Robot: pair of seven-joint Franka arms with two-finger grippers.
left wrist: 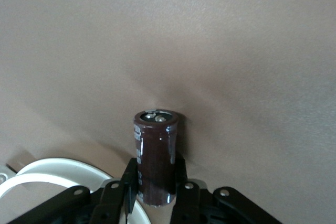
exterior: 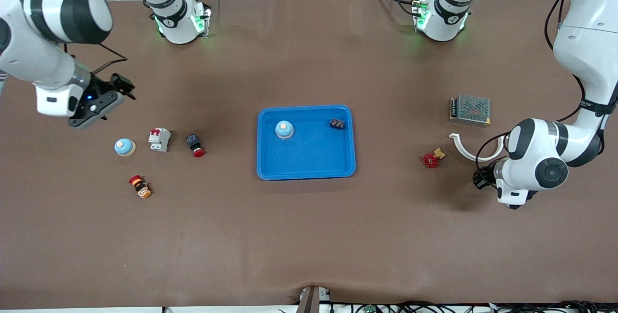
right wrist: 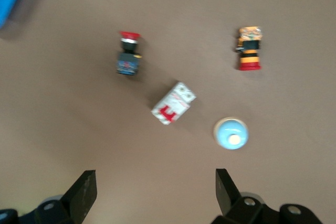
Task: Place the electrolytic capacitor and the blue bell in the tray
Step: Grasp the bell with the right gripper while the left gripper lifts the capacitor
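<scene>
Two bells in view: one (exterior: 284, 129) already sits in the tray (exterior: 306, 174), the other bell (exterior: 125, 147) is on the bench near the right arm's end. Right gripper (exterior: 113, 98) hovers over bare bench beside that loose bell, jaws wide apart, nothing in them; its wrist view shows the bell (right wrist: 230, 133) just ahead of the fingertips (right wrist: 84, 192), with a white breaker (exterior: 159, 139) and a red-capped button (exterior: 195, 145) beside it, and an orange-red button (exterior: 140, 186) nearer the front edge. Tray is mid-bench and also holds a small dark part (exterior: 337, 123) by its rim toward the left arm's end. Left gripper (exterior: 480, 177) is low at the left arm's end of the bench, clamped on the capacitor (left wrist: 156, 150): a dark brown can, long axis running straight out from the fingers, terminals at the free end. Cannot tell if it's off the bench yet. My read: the key relation is that the tray lies from this gripper toward bench centre, so the left arm carries. In the way: white arc (exterior: 461, 149) touching-close beside the fingers, and a red valve (exterior: 430, 160) between gripper and tray; lift first, then traverse. Mesh-topped box (exterior: 470, 110) sits farther from the front edge, off that path.
</scene>
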